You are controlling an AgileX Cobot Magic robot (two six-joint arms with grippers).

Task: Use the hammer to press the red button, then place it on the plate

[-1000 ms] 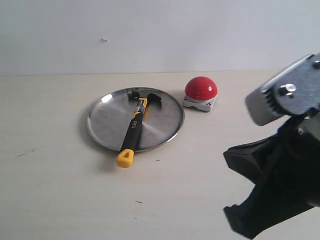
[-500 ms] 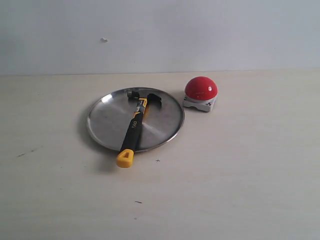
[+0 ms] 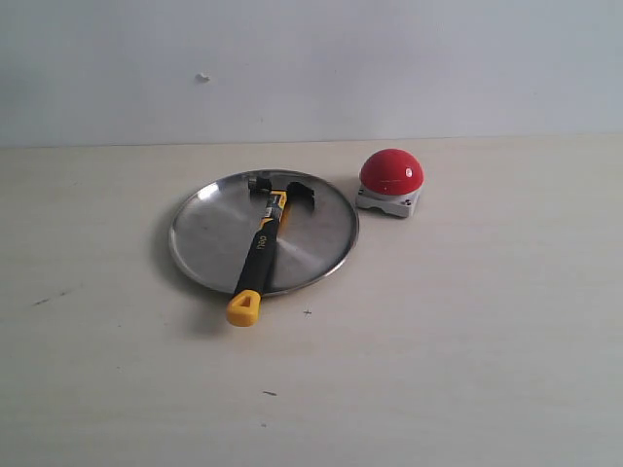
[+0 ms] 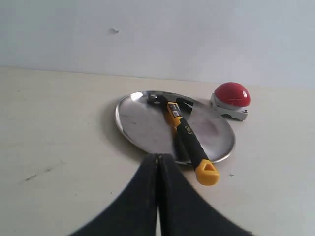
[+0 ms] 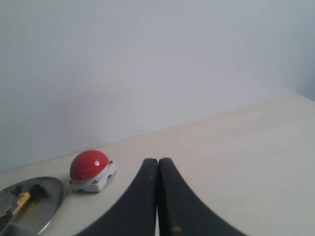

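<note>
Count, tabletop: one hammer (image 3: 263, 248), one plate (image 3: 209, 233), one red button (image 3: 391, 173). Three loose items in all, on one table (image 3: 467, 341). Grippers, two: left gripper (image 4: 158, 157) and right gripper (image 5: 158, 161), each seen only in its own wrist view.

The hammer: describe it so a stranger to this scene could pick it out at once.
Find the round steel plate near the middle of the pale table, just left of the red button in the exterior view. The hammer lies across it, dark head on the plate, yellow handle end overhanging the near rim. It is the only long black-and-yellow thing there.
</note>
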